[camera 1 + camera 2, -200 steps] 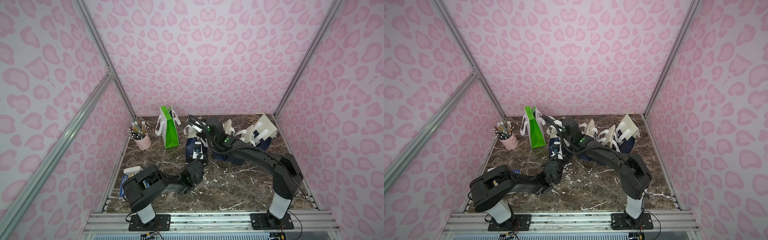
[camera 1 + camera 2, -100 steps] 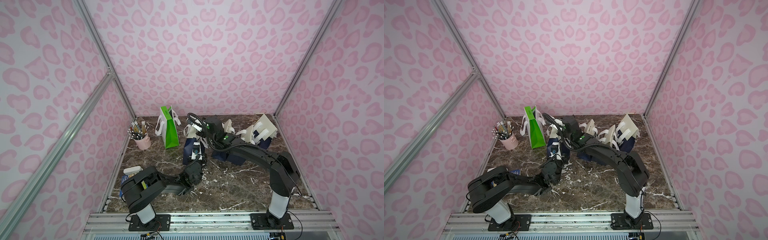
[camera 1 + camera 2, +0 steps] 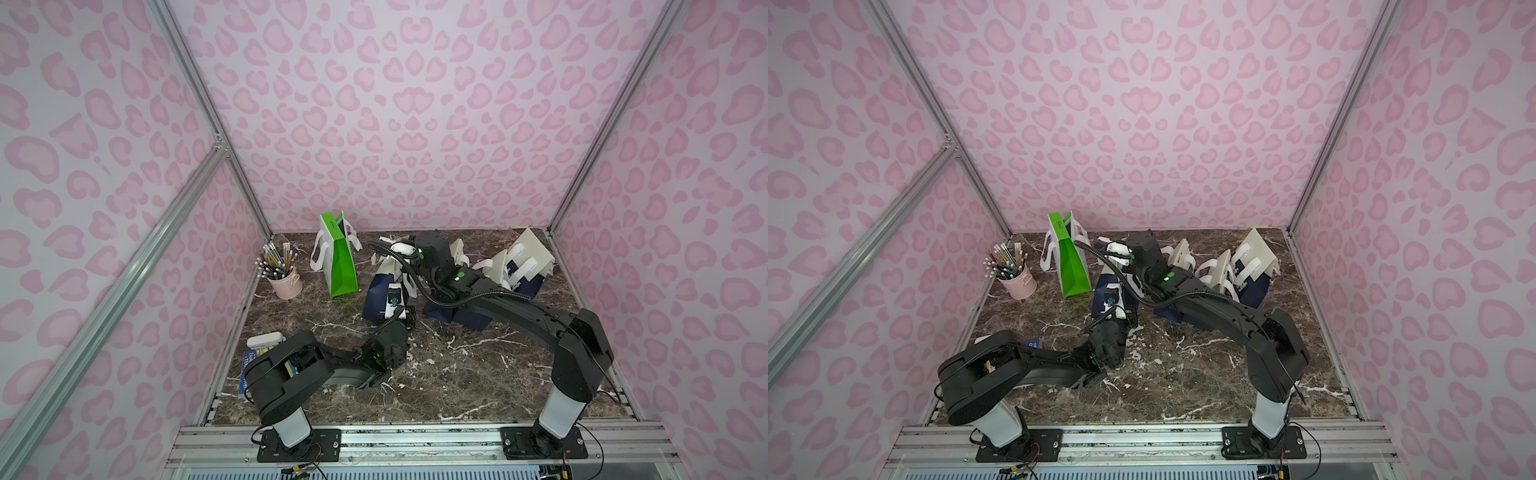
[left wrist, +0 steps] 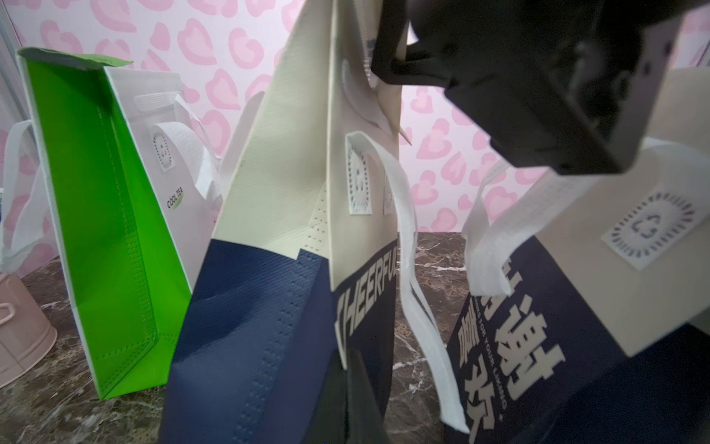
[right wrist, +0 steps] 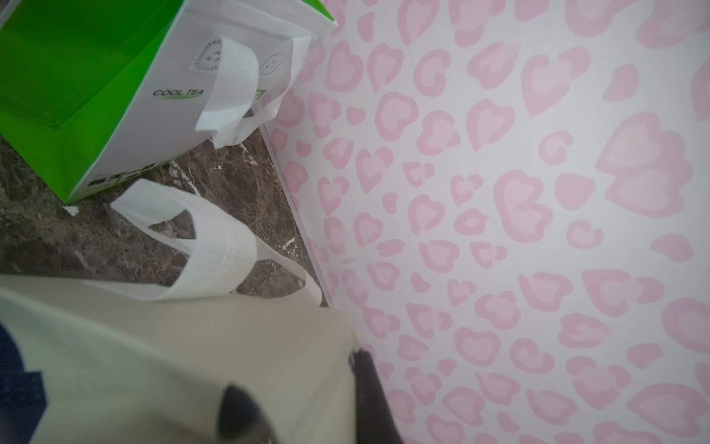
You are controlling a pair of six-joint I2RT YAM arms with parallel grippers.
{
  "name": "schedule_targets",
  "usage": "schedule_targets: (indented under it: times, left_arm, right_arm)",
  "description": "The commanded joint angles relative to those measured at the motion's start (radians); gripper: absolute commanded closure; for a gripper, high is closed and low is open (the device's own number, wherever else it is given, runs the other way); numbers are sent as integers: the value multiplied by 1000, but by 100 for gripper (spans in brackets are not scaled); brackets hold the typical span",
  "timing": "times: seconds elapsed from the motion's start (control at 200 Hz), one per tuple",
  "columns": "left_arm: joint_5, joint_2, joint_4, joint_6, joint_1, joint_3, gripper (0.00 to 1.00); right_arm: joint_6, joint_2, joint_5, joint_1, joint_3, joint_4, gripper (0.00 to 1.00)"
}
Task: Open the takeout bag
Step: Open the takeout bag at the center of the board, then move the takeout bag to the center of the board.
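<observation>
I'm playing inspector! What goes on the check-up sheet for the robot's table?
Surface: dark marble tabletop, white veins, no spills seen.
Job's things: navy-and-cream takeout bag upright mid-table, top narrow, not spread open.
Clutter: green bag, pink pencil cup, more navy-and-cream bags at the back, white object and blue packet by the left arm's base.
End effectors: right end effector shut on the takeout bag's cream top edge; left end effector shut, low against the bag, grip unclear.
Cables: black hose along the right arm; thin cable at the left wrist.
Surroundings: pink heart-print walls, metal frame posts.
</observation>
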Motion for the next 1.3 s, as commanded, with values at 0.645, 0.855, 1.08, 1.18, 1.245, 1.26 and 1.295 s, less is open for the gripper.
schedule_targets:
  times: [0.645,0.855,1.08,1.18,1.245,1.26,1.295]
  left_arm:
    - [30,-51,-100,-70,1,-96,95]
    - [24,-49,-93,-88,1,-69,95]
    - [9,-11,-87,-154,1,2,95]
    - [-13,21,-90,-203,8,34,95]
    - [-10,46,-80,-234,17,47,95]
    - [-10,52,-80,-242,19,50,95]
    - [-10,65,-76,-259,25,56,95]
  right_arm:
    - [-207,-114,-77,-42,157,-243,100]
    - [-143,-106,-47,9,124,-188,63]
    - [111,-124,-19,53,187,-210,41]
    - [280,-176,-34,55,171,-200,39]
    - [369,-240,-45,53,102,-152,37]
    - [384,-257,-45,53,83,-137,37]
    - [411,-295,-36,53,29,-101,36]
